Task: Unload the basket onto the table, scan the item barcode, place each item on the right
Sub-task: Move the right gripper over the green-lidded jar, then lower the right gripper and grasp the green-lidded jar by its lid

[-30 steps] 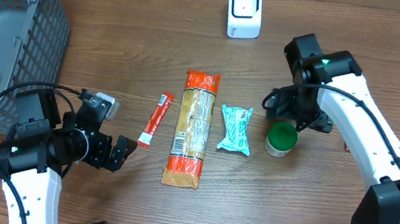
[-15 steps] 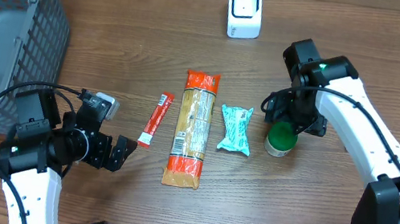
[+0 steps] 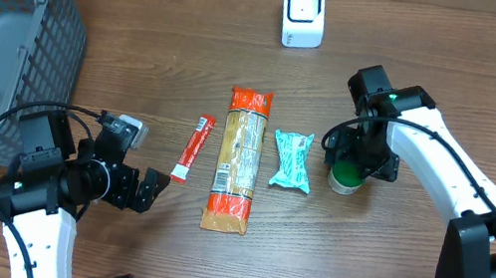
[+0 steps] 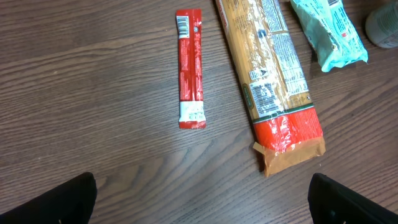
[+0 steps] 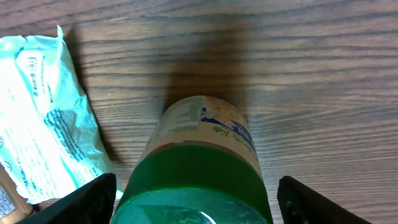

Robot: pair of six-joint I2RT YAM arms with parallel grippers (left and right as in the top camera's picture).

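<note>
A small jar with a green lid stands on the wooden table, right of the row of items. My right gripper is down over it. In the right wrist view the jar fills the space between the two black fingers, with a thin gap on either side; the gripper is open around the lid. The white barcode scanner stands at the back centre. My left gripper rests open near the front left, with only bare table between its fingertips.
A red stick packet, a long pasta package and a teal packet lie side by side at the centre. The teal packet lies just left of the jar. A grey wire basket occupies the back left.
My right gripper has shifted slightly toward the front and come down over the green-lidded jar, its fingers narrowing a little. The left arm has not moved.
</note>
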